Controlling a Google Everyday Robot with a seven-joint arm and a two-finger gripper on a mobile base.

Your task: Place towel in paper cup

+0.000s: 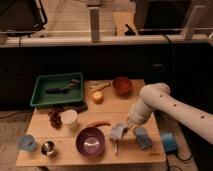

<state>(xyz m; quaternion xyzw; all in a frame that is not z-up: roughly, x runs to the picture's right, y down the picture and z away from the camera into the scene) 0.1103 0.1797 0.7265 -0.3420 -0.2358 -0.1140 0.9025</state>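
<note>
The towel [118, 133] is a crumpled grey-blue cloth hanging from my gripper above the wooden table [42, 127], just right of the purple bowl [91, 142]. My gripper [123, 130] is closed on the lifted towel, at the end of the white arm [155, 100] that reaches in from the right. The paper cup [69, 118] is white, stands upright left of centre, and is well to the left of the gripper. The gripper's fingers can be seen pinching the cloth.
A green tray [41, 95] holding dark items sits at the back left. A red-brown bowl [121, 85], an orange fruit [98, 97], grapes [55, 119], a red chili [98, 124], a metal cup [48, 148], a blue cup [27, 143] and a blue sponge [143, 138] are on the table.
</note>
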